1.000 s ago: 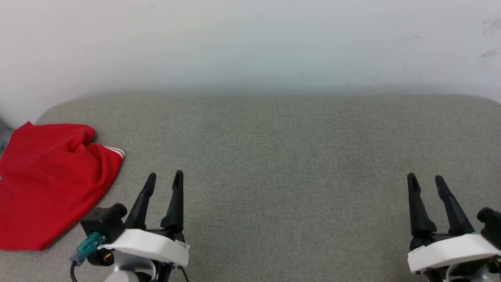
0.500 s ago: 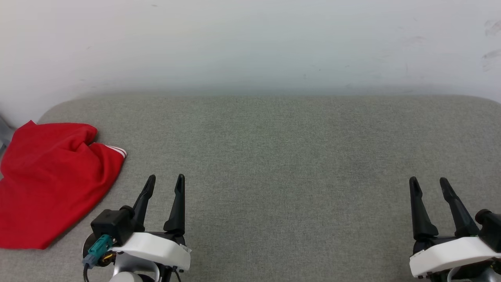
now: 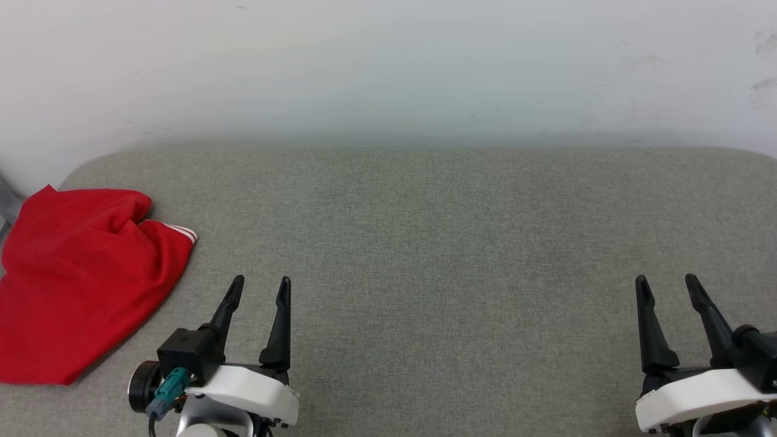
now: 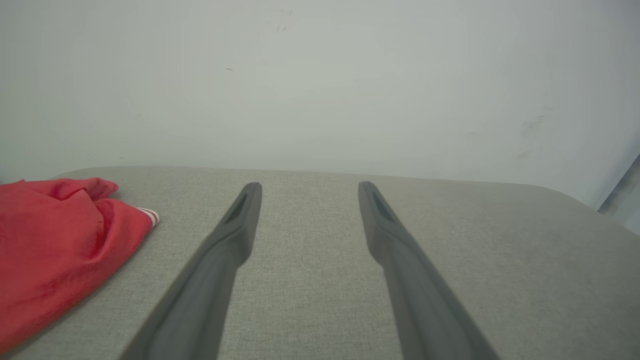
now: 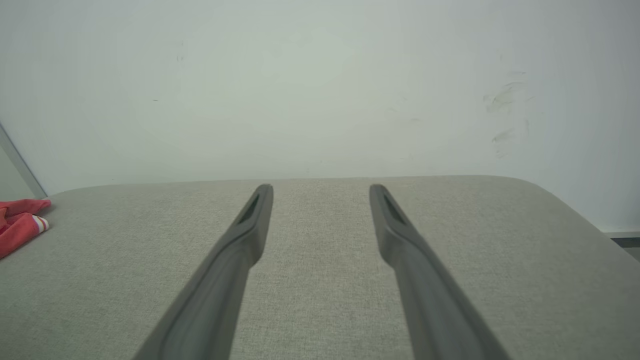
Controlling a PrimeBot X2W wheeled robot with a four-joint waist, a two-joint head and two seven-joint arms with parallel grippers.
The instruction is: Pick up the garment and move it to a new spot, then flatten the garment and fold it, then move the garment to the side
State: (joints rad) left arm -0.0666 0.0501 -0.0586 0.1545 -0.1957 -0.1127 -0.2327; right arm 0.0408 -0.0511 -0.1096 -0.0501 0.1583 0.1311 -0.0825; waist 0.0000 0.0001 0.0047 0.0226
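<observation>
The garment (image 3: pixel 79 282) is a red bundle with a striped cuff showing, lying folded at the far left of the grey padded surface (image 3: pixel 455 243). The left wrist view has the garment (image 4: pixel 55 245) at its left edge, and the right wrist view catches a corner of the garment (image 5: pixel 20 225) far left. My left gripper (image 3: pixel 261 285) stands open at the lower left, a little to the right of the garment, with nothing between its fingers. My right gripper (image 3: pixel 666 282) is open and empty at the lower right, far from the cloth.
A pale wall (image 3: pixel 388 67) runs along the back of the grey surface. The surface has rounded far corners. A grey strip (image 3: pixel 7 206) shows at the left edge behind the garment.
Both grippers have stayed almost where they were. The left wrist has turned a little. The garment has not moved.
</observation>
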